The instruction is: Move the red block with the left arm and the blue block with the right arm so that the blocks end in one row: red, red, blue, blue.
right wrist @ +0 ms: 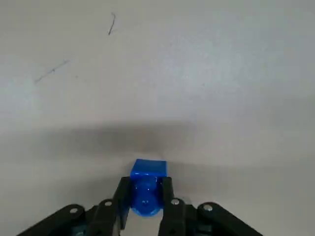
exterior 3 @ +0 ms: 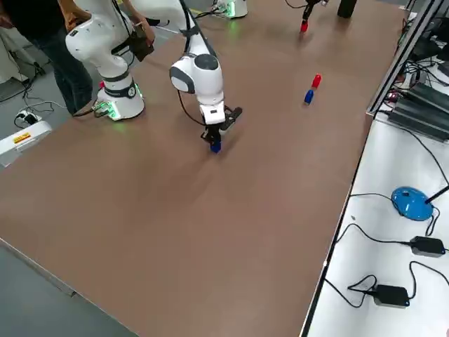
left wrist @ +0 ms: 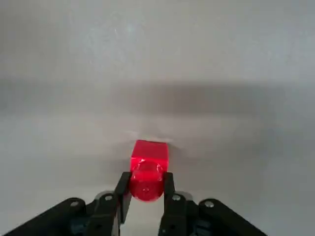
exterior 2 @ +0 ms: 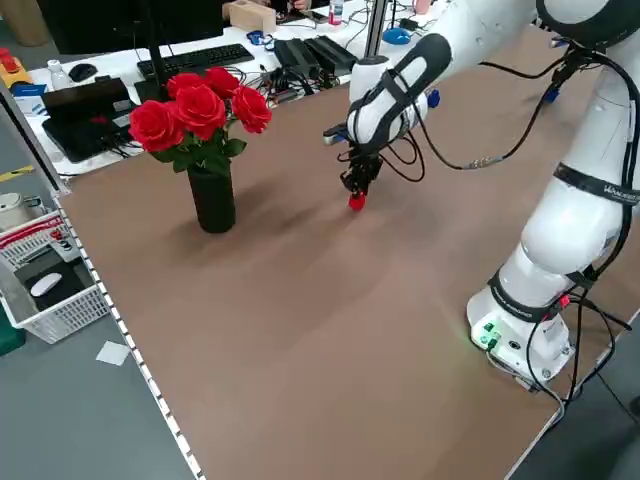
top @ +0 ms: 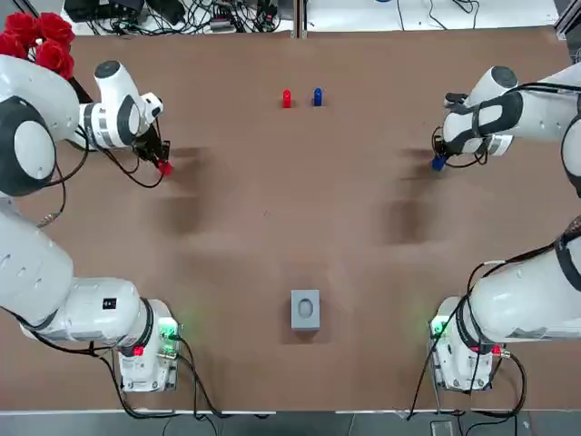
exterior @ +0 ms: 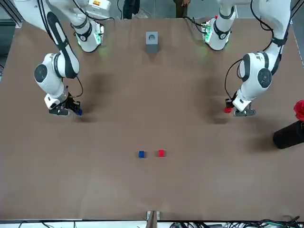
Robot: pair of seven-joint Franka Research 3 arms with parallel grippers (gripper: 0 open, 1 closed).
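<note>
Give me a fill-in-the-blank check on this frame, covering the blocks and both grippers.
The left gripper is ____ on the held red block.
The right gripper is shut on a second held block, coloured ____.
In the top view, the loose red block stands ____ of the loose blue block.
The black vase holds red ____.
Missing words: shut, blue, left, roses.
</note>
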